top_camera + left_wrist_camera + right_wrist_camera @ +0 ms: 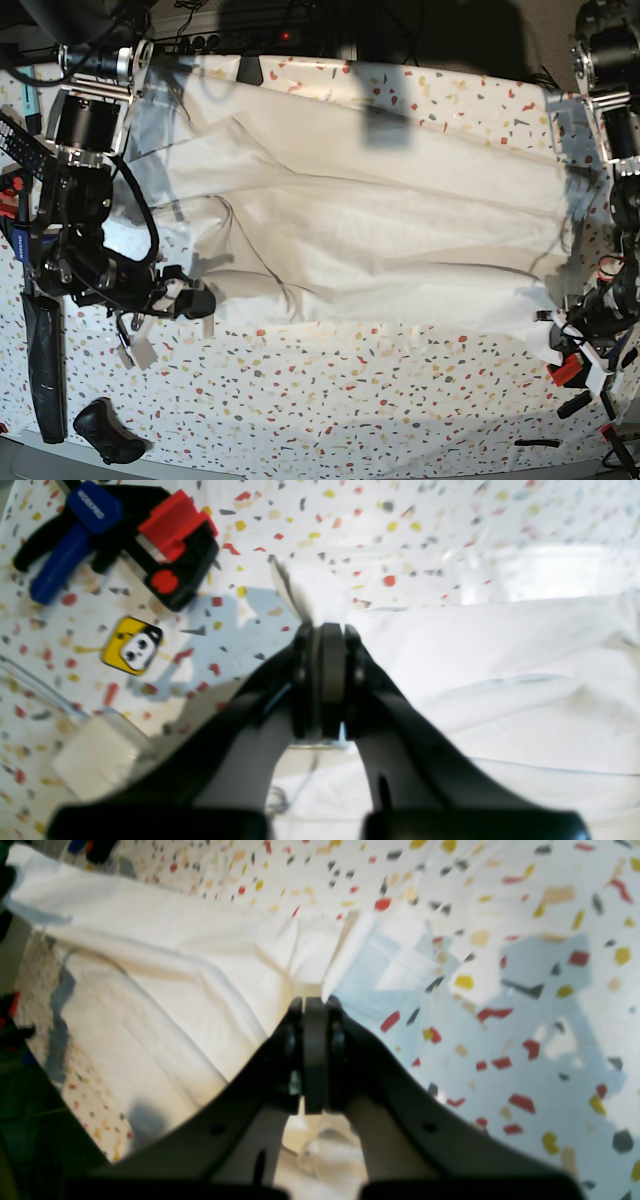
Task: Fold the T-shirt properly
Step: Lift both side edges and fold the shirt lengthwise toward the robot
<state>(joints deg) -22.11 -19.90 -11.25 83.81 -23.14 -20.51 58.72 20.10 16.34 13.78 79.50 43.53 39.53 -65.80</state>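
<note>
On the tabletop (350,400) — both arms' fingers (300,645) (295,1015) pinched on T-shirt (380,230) edges.

The T-shirt (380,240) lies spread across the far half of the tabletop (350,400), a bar clamp (570,370) at its near right corner.

Both arms (85,210) are black with silver joint housings, looped black cables, and curved black jaws.
</note>
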